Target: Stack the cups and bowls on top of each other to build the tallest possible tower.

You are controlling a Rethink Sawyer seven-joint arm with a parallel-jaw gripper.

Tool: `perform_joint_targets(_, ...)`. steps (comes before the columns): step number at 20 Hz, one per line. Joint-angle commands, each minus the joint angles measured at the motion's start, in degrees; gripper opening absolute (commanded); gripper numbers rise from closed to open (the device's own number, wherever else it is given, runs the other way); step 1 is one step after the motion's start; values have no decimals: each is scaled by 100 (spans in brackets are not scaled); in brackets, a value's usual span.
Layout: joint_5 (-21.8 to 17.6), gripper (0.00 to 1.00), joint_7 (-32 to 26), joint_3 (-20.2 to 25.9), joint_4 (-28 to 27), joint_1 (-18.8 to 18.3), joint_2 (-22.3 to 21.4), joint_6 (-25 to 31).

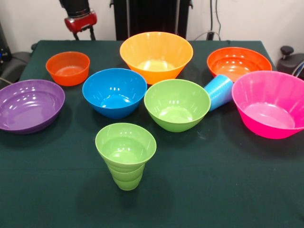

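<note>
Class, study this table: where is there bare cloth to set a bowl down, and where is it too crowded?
Free: the near strip of cloth on both sides of the green cup, below the purple bowl and below the pink bowl. Crowded: the middle, where the blue bowl, green bowl, light blue cup and pink bowl nearly touch.

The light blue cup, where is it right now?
In the front view the light blue cup lies tipped on its side, right of centre, between the green bowl and pink bowl.

Unstacked bowls (114, 92), upright green cup (126, 155)
</note>
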Motion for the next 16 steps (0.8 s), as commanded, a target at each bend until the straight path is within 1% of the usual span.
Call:
perform_joint_targets(1, -26, 100, 304, 569, -675, 698, -279, 328)
perform_joint_targets(4, 316, 100, 492, 409, -213, 1020, -1031, 641)
perform_joint_targets(7, 682, 100, 586, 356, 75, 1270, -1624, 1062)
perform_joint_targets(10, 967, 100, 639, 318, 182, 1483, -1963, 1422)
perform_joint_targets(13, 1183, 100, 568, 391, 215, 1522, -2166, 1624)
perform_joint_targets(16, 1411, 100, 377, 460, 273, 1454, -2403, 1814)
